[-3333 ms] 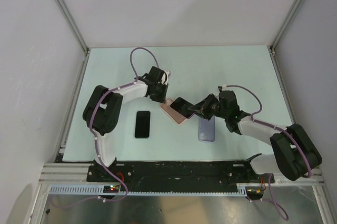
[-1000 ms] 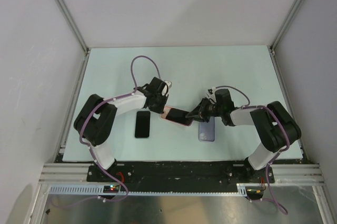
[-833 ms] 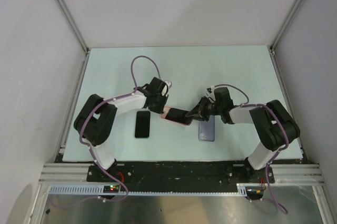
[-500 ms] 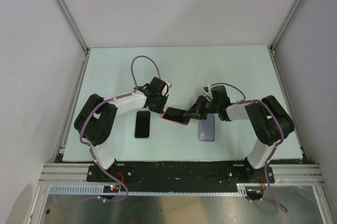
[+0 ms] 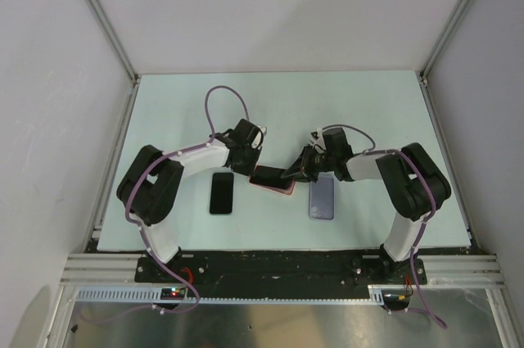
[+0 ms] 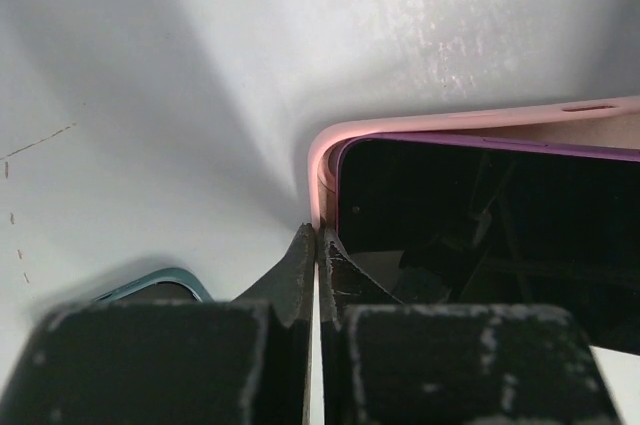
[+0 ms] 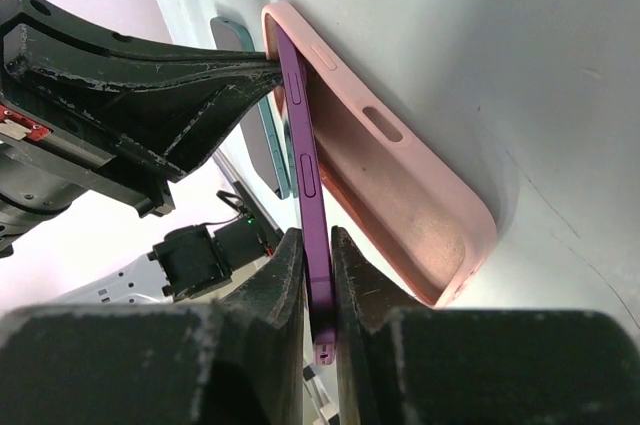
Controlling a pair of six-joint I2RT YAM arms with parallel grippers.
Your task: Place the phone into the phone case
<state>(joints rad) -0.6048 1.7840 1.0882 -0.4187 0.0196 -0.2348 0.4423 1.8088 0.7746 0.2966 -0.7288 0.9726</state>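
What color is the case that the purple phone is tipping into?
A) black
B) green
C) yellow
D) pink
D: in the right wrist view the phone case lying under the tilted purple phone is plainly pink.

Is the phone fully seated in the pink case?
No: the right wrist view shows the phone tilted, one end in the pink case, the other end lifted clear of it.

The phone (image 5: pixel 268 174) leans in the phone case (image 5: pixel 279 188); handset (image 5: pixel 221 193) to its left, slab (image 5: pixel 322 199) right.
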